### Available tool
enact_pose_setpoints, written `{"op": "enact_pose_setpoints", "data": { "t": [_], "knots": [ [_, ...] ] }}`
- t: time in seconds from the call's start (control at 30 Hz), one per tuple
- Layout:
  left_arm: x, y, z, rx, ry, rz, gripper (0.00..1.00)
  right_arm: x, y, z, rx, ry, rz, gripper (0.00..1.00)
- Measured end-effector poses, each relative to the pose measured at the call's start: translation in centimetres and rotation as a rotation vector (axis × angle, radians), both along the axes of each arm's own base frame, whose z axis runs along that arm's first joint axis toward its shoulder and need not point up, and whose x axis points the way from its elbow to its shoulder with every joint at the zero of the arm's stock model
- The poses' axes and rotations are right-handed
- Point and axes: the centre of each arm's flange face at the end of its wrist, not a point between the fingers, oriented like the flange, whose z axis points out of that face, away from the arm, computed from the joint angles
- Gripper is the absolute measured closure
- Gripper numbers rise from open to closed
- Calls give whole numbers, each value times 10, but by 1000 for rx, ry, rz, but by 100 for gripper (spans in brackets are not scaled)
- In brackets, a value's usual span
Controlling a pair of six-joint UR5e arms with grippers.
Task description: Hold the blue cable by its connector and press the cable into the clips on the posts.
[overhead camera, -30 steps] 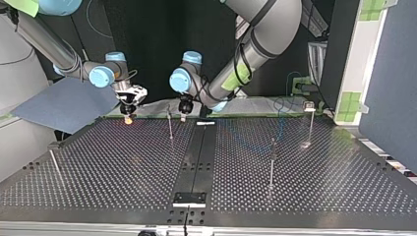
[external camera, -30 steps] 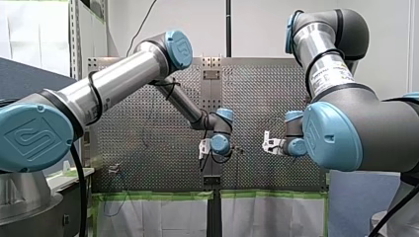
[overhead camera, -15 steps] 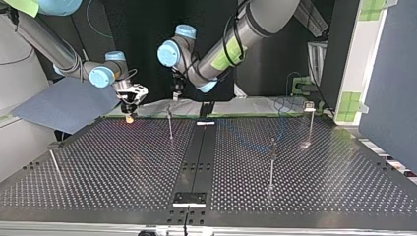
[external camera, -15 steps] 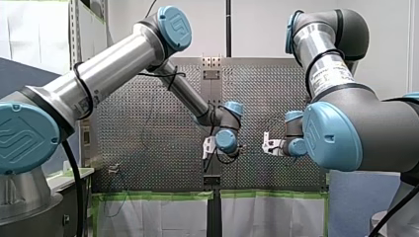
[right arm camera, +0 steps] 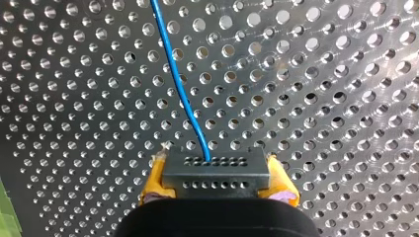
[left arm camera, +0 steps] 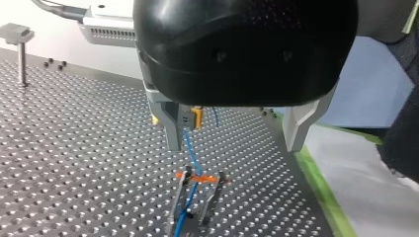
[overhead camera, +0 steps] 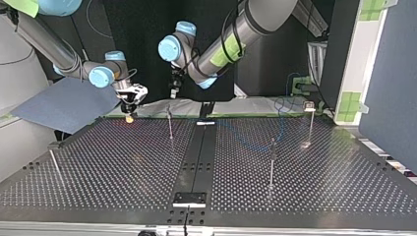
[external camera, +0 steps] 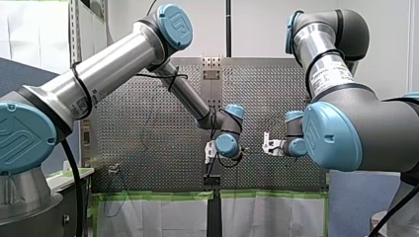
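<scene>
From front: shows left gripper (external camera: 211,153) and right gripper (external camera: 267,144) close together mid-table (external camera: 148,123), without showing finger gaps. From across: adds thin posts (overhead camera: 170,123). Left wrist: reveals fingers (left arm camera: 171,129) spread wide, gripping nothing, above cable (left arm camera: 190,154) passing an orange clip (left arm camera: 198,177). Right wrist: reveals yellow pads (right arm camera: 157,177) clamped on connector (right arm camera: 215,168), cable leading ahead.

The grey connector (right arm camera: 216,168) is sitting clamped between my right gripper's (right arm camera: 216,187) yellow-padded fingers; the thin blue cable (right arm camera: 182,96) is curving ahead and passing through a clip (left arm camera: 197,177) below my left gripper's (left arm camera: 232,147) fingers.
</scene>
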Motion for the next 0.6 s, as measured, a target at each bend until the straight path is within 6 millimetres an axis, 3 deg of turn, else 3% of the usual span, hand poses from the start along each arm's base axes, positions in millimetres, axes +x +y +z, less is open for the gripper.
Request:
{"op": "enact_pose_setpoints", "data": {
  "t": [0.33, 0.6],
  "knots": [
    [12, -4, 4, -60, -53, -5, 0, 1, 0, 0, 2, -2, 4, 100],
    [11, -5, 2, -63, -49, -10, 0, 1, 0, 0, 2, -6, 4, 100]
  ]
}}
